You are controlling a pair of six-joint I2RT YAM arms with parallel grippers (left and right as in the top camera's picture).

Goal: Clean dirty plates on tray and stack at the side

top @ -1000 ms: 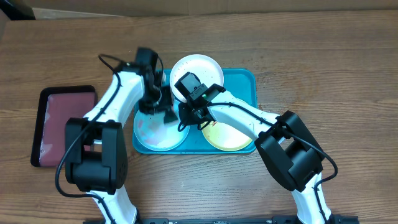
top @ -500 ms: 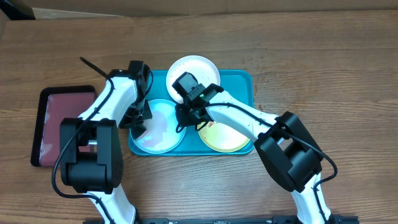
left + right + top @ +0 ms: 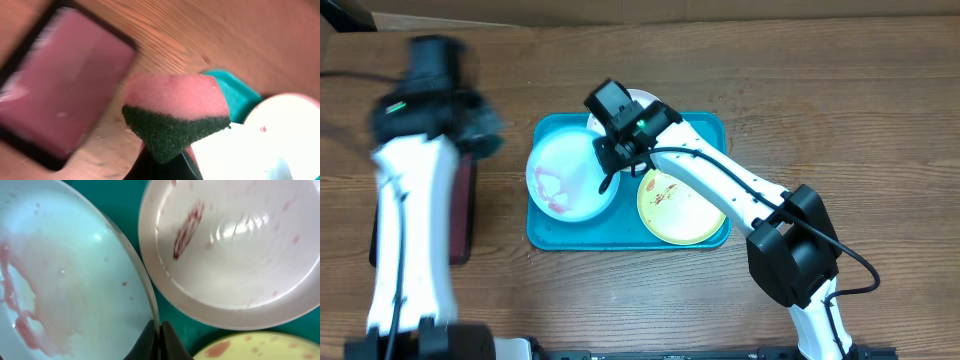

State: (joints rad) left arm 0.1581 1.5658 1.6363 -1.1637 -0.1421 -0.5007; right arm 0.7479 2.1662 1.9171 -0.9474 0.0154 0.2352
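Three plates (image 3: 680, 205) were counted on or above one tray (image 3: 710, 130) (long axis laid left-to-right). The light blue plate (image 3: 565, 180) was pinched at its rim by the right gripper (image 3: 159, 330); one sponge (image 3: 175, 110) was clamped in the left gripper (image 3: 162, 165).

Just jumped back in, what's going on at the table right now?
The right gripper is pinching the rim of the light blue plate, which has reddish smears. It is held above the turquoise tray that holds the white plate and the yellow-green plate, both also smeared. The left gripper holds a pink and green sponge off to the side, near the maroon tray. No plate is stacked at the side yet.
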